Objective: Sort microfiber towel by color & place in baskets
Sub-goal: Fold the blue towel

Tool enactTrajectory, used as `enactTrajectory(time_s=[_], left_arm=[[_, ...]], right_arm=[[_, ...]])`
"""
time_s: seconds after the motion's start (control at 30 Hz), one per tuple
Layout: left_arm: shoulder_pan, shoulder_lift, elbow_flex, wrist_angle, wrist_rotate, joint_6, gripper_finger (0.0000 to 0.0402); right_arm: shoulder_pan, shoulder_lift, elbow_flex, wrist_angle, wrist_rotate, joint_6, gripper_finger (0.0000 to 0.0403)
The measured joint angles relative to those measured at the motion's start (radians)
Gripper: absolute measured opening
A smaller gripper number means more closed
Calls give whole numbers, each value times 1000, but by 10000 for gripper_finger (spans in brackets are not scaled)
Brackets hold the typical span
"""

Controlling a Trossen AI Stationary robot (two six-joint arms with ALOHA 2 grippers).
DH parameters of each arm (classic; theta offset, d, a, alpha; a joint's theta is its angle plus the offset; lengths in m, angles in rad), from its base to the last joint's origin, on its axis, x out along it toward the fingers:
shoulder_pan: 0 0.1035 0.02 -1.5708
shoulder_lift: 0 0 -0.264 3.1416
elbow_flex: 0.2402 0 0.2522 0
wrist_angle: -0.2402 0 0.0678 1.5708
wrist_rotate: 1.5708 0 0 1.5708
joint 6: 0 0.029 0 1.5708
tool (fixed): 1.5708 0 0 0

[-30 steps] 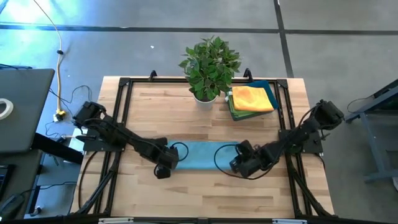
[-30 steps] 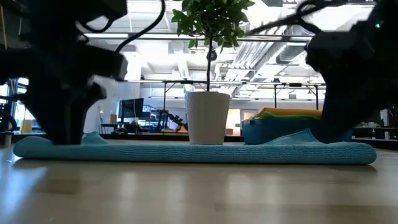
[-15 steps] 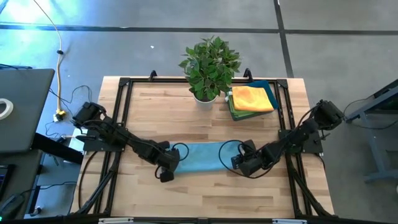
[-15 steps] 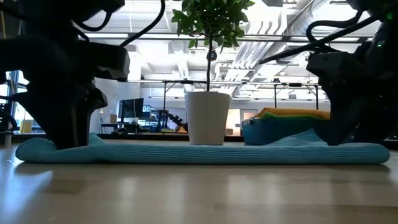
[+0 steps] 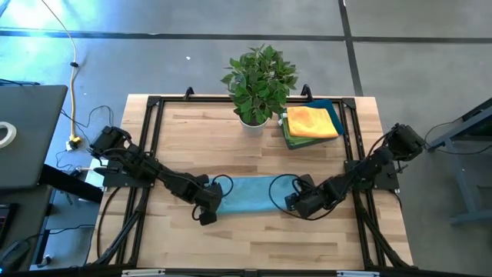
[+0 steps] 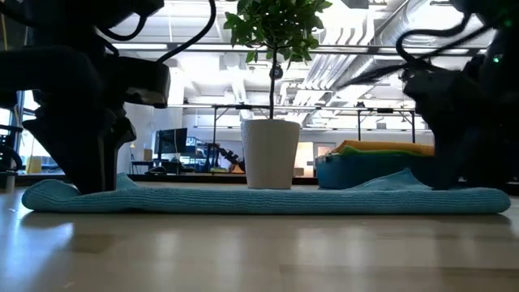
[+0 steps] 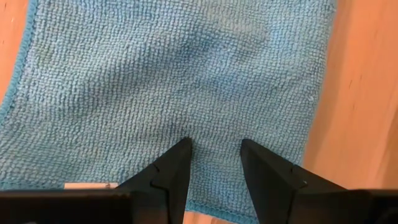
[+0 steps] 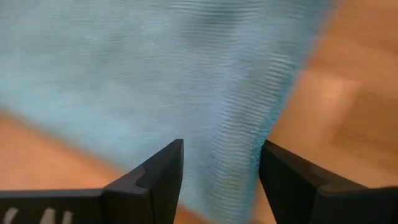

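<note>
The blue towel (image 5: 247, 193) lies flat on the bench (image 5: 231, 138) between the two tools, one short end under each. The left tool (image 7: 214, 152) hangs just above its end with the fingers parted and nothing between them; the cloth shows bare in the gap. The right tool (image 8: 221, 162) stands over the opposite end, its fingers likewise spread wide with only towel and bare wood showing between them, so neither tool holds anything at this moment.

The towel looks light, soft and limp, a looped microfiber weave with a stitched hem. It should drape and fold under its own weight rather than keep any shape, and the nap probably gives the fingers good friction, so slipping seems unlikely. The trouble is more likely to be pinching too little cloth off a flat surface, or catching both folded layers unevenly. A grip close to the hem or a corner, right below each tool, seems the sound choice, with fingers pressed down onto the bench so they gather a ridge of fabric as they close.

Well beyond the right tool, toward the far side of the bench, the teal basket (image 5: 336, 105) already carries a yellow towel (image 5: 312, 121), beside a potted plant (image 5: 259, 81).
</note>
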Motion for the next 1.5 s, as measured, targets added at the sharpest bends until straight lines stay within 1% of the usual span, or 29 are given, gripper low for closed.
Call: enactTrajectory(time_s=[0.07, 0.2, 0.33, 0.47, 0.7, 0.77, 0.9, 1.0, 1.17, 1.3, 1.5], left_arm=[[1, -7, -1, 0, 0, -1, 133], [3, -10, 1, -3, -14, -3, 133], [5, -8, 17, -13, -17, -3, 133], [6, -8, 48, -17, -19, -3, 133], [5, -18, 122, -40, -22, -2, 133], [5, -18, 148, -40, -22, -2, 133], [5, -18, 205, -87, -24, -3, 133], [5, -18, 250, -139, -33, -2, 133], [5, -19, 327, -240, -61, -2, 133], [5, -19, 381, -314, -81, -2, 133], [5, -20, 453, -419, -106, -2, 133]], right_arm=[[0, 4, 5, 56, 15, -11, 188], [-5, 44, 6, 63, 5, 0, 175], [-4, 84, 9, 72, 15, 9, 151], [-5, 75, 7, 46, 2, 14, 110], [-6, 57, 5, 6, -11, 8, 13], [-6, 57, 5, 3, -14, 8, 6], [-6, 52, 12, -35, -25, 29, 9], [-6, 54, 52, -150, -55, 27, 3], [-6, 58, 134, -434, -121, 22, 2], [-6, 56, 195, -628, -186, 20, 1], [-6, 55, 310, -875, -274, 4, 1]])
